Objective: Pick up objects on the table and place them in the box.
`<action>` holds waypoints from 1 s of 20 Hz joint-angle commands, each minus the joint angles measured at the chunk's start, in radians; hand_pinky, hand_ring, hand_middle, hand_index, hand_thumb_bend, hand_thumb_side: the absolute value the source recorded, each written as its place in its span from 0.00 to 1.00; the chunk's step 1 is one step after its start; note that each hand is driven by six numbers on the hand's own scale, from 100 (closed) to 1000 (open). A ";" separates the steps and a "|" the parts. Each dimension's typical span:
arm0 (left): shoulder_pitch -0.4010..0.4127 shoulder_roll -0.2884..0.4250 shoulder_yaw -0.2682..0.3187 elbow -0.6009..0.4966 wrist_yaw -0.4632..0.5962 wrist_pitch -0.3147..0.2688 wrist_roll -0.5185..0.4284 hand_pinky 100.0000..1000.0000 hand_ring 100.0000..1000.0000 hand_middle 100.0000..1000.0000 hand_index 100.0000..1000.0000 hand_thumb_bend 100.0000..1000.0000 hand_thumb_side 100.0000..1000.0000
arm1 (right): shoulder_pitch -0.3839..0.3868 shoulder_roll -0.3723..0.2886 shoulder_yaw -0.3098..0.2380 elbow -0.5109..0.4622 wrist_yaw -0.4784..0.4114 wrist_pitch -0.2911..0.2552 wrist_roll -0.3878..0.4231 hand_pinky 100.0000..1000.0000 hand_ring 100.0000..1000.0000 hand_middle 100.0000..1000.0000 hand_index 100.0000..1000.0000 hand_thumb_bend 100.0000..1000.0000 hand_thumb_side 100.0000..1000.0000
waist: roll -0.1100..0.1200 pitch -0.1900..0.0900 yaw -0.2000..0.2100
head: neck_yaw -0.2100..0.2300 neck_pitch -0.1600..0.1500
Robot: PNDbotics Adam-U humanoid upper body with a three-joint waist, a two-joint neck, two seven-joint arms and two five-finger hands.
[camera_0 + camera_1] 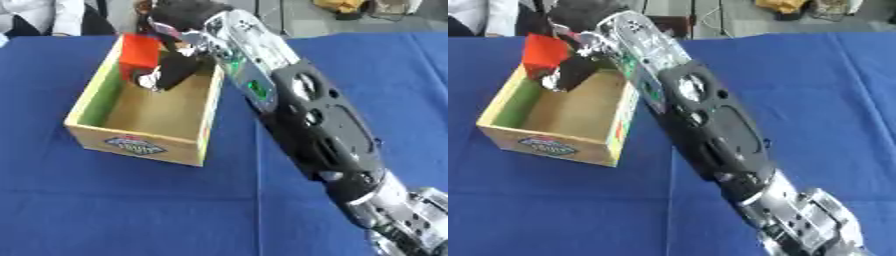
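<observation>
Your right hand [175,67] has its fingers curled round the red block [140,50], held over the far end of the box [140,145] w/ the block near the far wall, so letting go now could bounce it onto the table [131,210].

Head stereo pair — both eyes look steeply down, close over the blue worktop [114,210]; both share the wooden box [553,142] — offset sideways between views.
</observation>
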 commanded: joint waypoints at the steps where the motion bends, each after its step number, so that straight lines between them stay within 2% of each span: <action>1: -0.007 0.008 -0.006 -0.018 0.002 -0.001 -0.006 0.35 0.58 0.49 0.79 0.24 0.75 | -0.018 0.017 -0.016 0.037 0.042 -0.001 -0.027 0.61 0.57 0.25 0.28 0.00 0.57 | 0.001 -0.017 0.005 | -0.004 -0.016; 13: -0.012 0.005 -0.008 -0.018 0.003 0.000 -0.013 0.35 0.58 0.49 0.79 0.23 0.75 | -0.016 0.043 -0.043 0.124 0.128 0.024 -0.079 0.61 0.57 0.25 0.28 0.00 0.55 | 0.000 -0.008 0.009 | -0.007 -0.024; 18: -0.013 0.004 -0.009 -0.018 0.004 -0.001 -0.016 0.36 0.58 0.49 0.79 0.23 0.75 | -0.016 0.057 -0.049 0.163 0.143 0.020 -0.071 0.62 0.60 0.32 0.39 0.00 0.58 | -0.001 -0.004 0.013 | -0.010 -0.026; 20: -0.015 0.004 -0.008 -0.018 0.005 -0.001 -0.016 0.36 0.58 0.49 0.79 0.23 0.75 | -0.016 0.061 -0.049 0.175 0.152 0.013 -0.056 0.63 0.62 0.38 0.55 0.00 0.59 | -0.002 -0.002 0.013 | -0.010 -0.027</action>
